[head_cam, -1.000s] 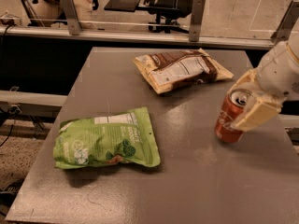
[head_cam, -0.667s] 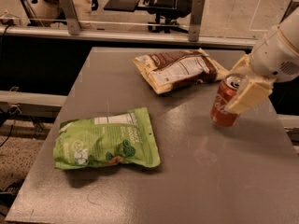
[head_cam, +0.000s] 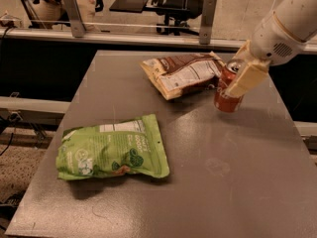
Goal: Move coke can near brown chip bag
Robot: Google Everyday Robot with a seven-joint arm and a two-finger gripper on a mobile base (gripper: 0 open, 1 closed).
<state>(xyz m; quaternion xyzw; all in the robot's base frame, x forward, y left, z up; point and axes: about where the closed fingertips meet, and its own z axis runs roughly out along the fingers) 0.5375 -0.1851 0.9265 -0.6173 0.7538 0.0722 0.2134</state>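
Note:
The coke can [head_cam: 227,99], red-orange with a silver top, is held upright just above the grey table [head_cam: 198,172] at the right, just beside the right end of the brown chip bag [head_cam: 181,73]. The brown chip bag lies flat at the table's far middle, its white nutrition label facing up. My gripper [head_cam: 241,69] comes in from the upper right on a white arm, and its cream fingers [head_cam: 247,78] are closed around the can's upper part. The can's right side is partly hidden by a finger.
A bright green chip bag [head_cam: 111,148] lies flat at the table's front left. A metal rail [head_cam: 124,33] runs behind the table's far edge, with office chairs beyond. The table's right edge is close to the can.
My gripper has carried the can away from the table's right edge, up and to the left, until it is beside the brown chip bag. The bags have not moved.

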